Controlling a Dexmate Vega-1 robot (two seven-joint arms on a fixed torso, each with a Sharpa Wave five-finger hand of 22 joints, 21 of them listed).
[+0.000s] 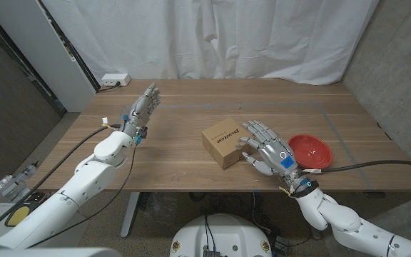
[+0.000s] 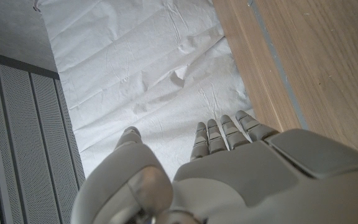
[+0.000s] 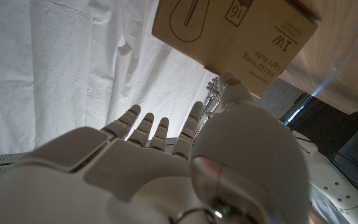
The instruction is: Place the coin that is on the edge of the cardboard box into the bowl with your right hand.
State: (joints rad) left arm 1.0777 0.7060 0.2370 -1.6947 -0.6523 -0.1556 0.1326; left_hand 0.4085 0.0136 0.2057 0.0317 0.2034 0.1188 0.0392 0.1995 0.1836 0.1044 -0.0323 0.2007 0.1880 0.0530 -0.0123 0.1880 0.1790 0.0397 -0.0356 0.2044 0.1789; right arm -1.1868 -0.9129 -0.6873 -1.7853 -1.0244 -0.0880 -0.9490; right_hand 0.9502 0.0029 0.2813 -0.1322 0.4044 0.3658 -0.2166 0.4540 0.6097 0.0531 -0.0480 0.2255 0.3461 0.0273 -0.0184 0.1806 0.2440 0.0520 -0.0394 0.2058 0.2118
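head view: my right hand (image 1: 268, 151), fingers spread, sits against the cardboard box (image 1: 223, 143), ready for the coin; the bowl (image 1: 310, 150) waits just beyond; left hand (image 1: 143, 108) spread, idle.

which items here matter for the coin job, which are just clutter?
Job:
cardboard box, mid-table
red bowl, to the box's right
right hand, at the box's right side
The coin itself is too small to make out.

Clutter:
white power strip at the far edge
left hand, raised, holding nothing
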